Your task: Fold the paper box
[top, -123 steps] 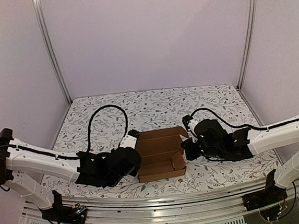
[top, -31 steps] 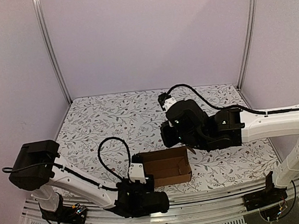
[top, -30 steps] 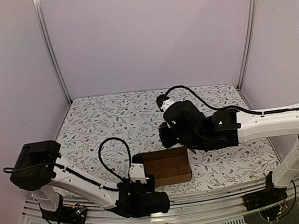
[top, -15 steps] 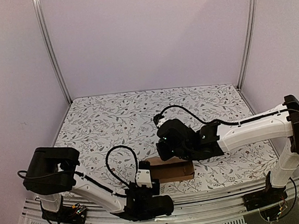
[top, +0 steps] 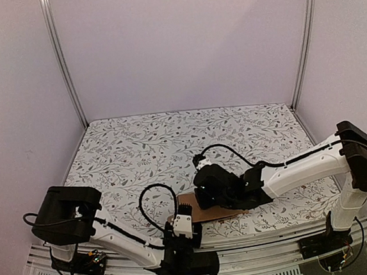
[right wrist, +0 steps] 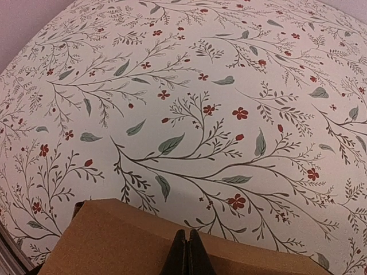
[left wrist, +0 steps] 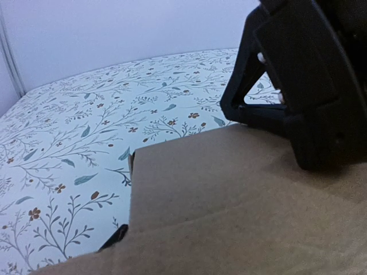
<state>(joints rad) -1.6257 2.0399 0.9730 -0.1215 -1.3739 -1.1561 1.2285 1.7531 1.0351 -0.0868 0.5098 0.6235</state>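
Observation:
The paper box (top: 209,214) lies low and flat on the floral cloth near the front edge; its plain brown top (left wrist: 229,189) fills the lower left wrist view. My right gripper (top: 203,203) is shut, its black fingertips (right wrist: 187,255) pressed together and resting on the box's top (right wrist: 126,240), holding nothing. My left gripper (top: 185,213) sits at the box's near left corner. Only one of its fingertips (left wrist: 116,236) shows, well off to the left beside the cardboard, so the jaws stand apart; the other finger is hidden behind the box.
The right arm's black housing (left wrist: 298,86) looms over the box's far right part. An aluminium rail (top: 259,263) runs along the near table edge just behind the left wrist. Upright frame posts (top: 61,58) stand at the back corners.
The right gripper came down and toward the front, pushing the raised lid flat onto the box. The left arm slid right along the near edge and its jaws parted, letting go of the cardboard.

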